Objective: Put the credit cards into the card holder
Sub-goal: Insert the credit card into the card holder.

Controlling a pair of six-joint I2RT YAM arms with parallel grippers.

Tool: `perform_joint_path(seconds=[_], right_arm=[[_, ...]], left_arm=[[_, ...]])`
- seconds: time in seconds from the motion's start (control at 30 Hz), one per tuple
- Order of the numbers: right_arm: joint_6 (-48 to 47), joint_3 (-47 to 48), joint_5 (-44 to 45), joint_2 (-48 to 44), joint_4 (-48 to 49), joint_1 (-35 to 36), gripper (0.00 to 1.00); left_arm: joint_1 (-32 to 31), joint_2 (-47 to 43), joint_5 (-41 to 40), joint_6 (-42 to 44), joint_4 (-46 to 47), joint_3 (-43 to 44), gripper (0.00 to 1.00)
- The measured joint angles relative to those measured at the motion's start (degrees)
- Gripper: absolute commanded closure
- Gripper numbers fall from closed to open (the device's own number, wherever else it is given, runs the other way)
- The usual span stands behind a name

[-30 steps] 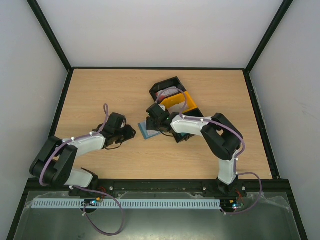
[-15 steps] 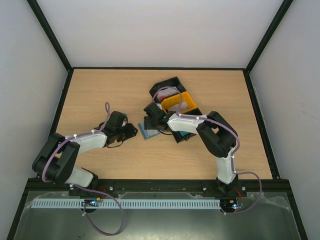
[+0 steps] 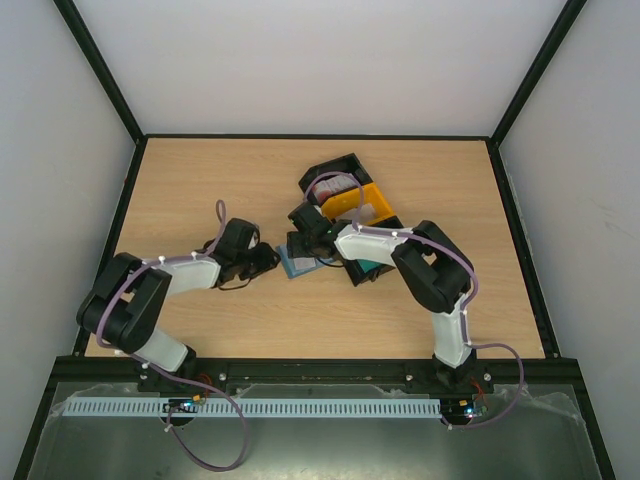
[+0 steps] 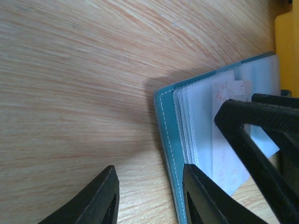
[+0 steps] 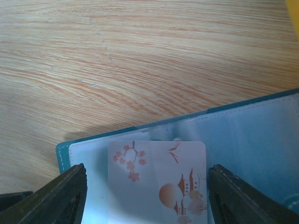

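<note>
Since a second ago my left hand (image 4: 148,169) has slid toward 3 o'clock, up to the open holder (image 3: 297,264) mid-table (image 3: 200,190); it is part-spread and empty. My right hand (image 5: 147,168) straddles the card (image 5: 156,182) on the pockets and looks released. Light, stiff, slick: I'd pinch its long edges.

Soft, even light on the pale wooden bench (image 3: 200,190). Wrist views blur up close (black claw fingers (image 4: 105,198) most); a faint shadow edges the teal-blue card holder (image 4: 164,116).

A black bin (image 3: 335,170) and a yellow bin (image 3: 362,201) sit right next to each other on the brown wooden table (image 3: 200,190).
</note>
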Motion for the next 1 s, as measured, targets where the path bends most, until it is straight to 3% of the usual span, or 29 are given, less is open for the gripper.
perform_joint_path(seconds=[0.3, 0.57, 1.0], right_arm=[[0.13, 0.24, -6.40, 0.22, 2.01, -0.66, 0.33], [2.64, -1.25, -12.24, 0.22, 6.01, -0.74, 0.33], [2.62, -2.56, -9.01, -0.66, 6.27, -0.94, 0.35]], left_arm=[[0.00, 2.54, 0.22, -0.20, 0.55, 1.75, 0.71], [0.00, 3.28, 0.59, -0.13, 1.49, 1.79, 0.74], [0.00, 3.65, 1.01, -0.11, 2.34, 1.79, 0.73]])
